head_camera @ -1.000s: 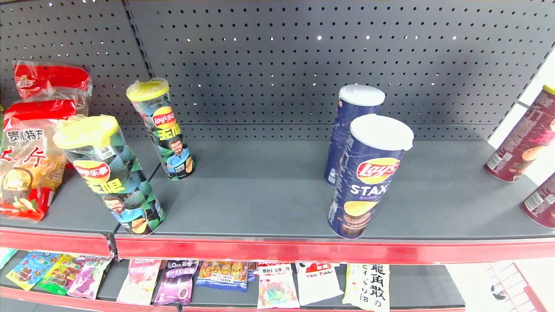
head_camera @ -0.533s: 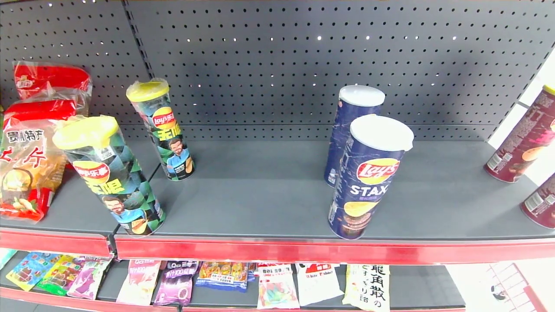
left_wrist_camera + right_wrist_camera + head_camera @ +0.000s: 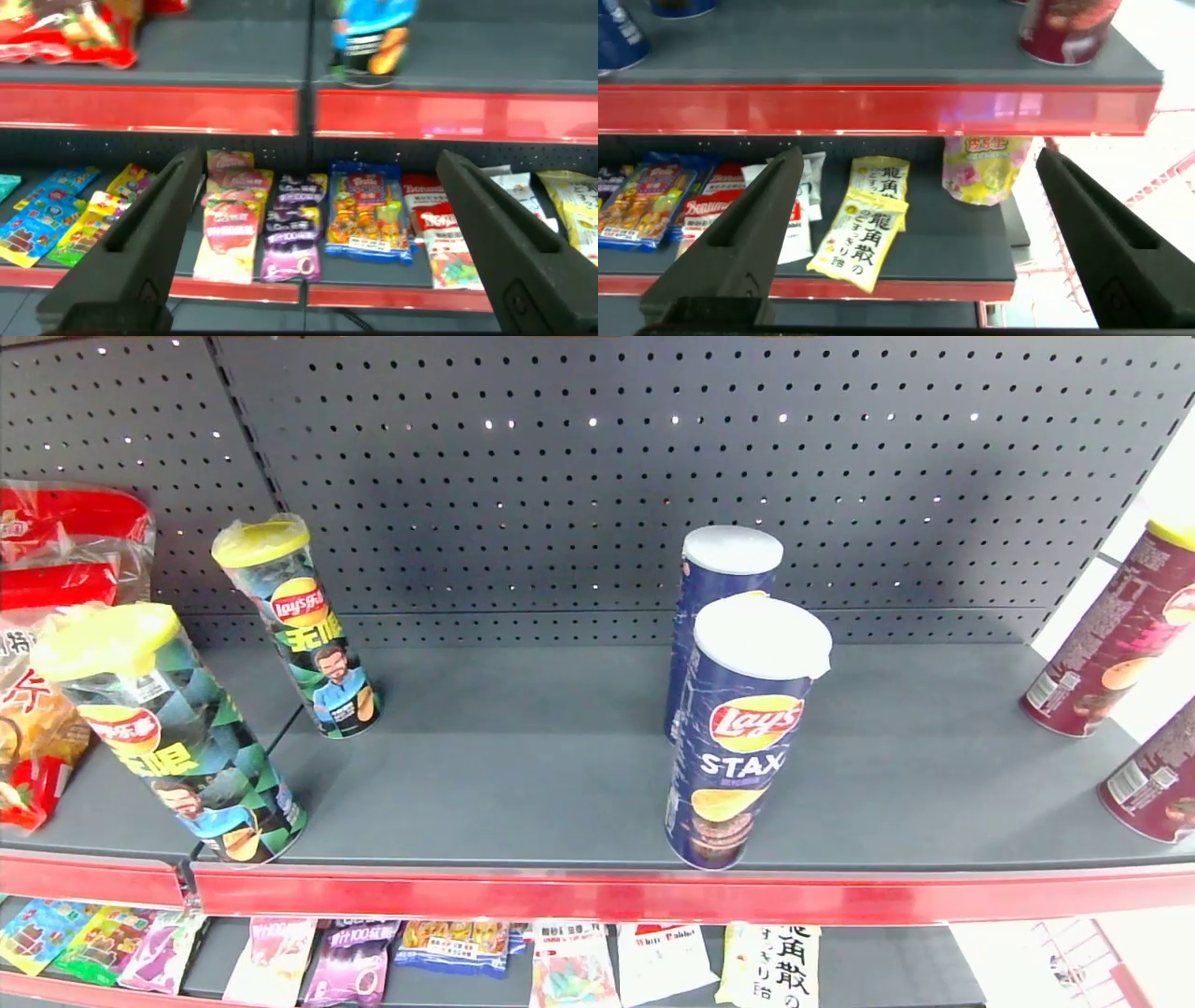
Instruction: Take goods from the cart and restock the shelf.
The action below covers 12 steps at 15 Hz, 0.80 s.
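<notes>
Your left pincer [image 3: 318, 159] and right pincer [image 3: 920, 154] gape wide and empty, lower than the front blue chip can [image 3: 742, 728]. You seem to be between items, so fetch goods from the cart for the shelf [image 3: 523, 784] space left of that can.

The left gripper [image 3: 318, 163] is held level, its two long black fingers [image 3: 140, 252] spread wide and empty. The right gripper [image 3: 920, 157] is posed likewise, its black fingers [image 3: 738, 247] parted wide and empty.
</notes>
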Available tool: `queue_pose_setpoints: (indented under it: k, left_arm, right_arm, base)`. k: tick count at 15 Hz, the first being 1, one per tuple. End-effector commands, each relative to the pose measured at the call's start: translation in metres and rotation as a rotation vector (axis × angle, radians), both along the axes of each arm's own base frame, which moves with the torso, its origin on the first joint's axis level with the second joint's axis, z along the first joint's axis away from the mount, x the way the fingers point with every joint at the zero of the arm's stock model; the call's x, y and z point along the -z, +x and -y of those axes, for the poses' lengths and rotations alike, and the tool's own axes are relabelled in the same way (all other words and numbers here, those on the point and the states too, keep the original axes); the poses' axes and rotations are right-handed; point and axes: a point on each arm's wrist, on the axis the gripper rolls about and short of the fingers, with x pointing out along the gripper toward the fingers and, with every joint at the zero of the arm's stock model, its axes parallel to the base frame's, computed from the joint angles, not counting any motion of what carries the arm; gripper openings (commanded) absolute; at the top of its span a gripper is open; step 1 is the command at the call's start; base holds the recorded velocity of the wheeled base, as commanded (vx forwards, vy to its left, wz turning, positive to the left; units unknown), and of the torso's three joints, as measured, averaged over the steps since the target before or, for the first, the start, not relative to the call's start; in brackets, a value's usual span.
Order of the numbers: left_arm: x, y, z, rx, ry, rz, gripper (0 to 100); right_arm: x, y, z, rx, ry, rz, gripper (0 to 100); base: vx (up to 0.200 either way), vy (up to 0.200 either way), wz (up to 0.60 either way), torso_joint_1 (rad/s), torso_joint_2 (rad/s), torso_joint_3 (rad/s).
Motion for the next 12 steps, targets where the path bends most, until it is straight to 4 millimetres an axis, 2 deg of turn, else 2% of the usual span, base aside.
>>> queue_pose_setpoints:
  k: [1,12]
  left_arm:
    - [0.0001,0.0001,0.0000,0.000,-0.001,-0.003,100]
    - [0.0001,0.0001,0.0000,0.000,-0.002,-0.003,100]
  right_arm:
    - [-0.0001,0.0001,0.0000,-0.001,0.000,0.000,100]
    - [-0.0001,0.0001,0.0001,0.003,-0.002,0.000,100]
  base:
    - [0.000,0.000,0.00,0.000,0.00,0.000]
    - [0.000,0.000,0.00,0.000,0.00,0.000]
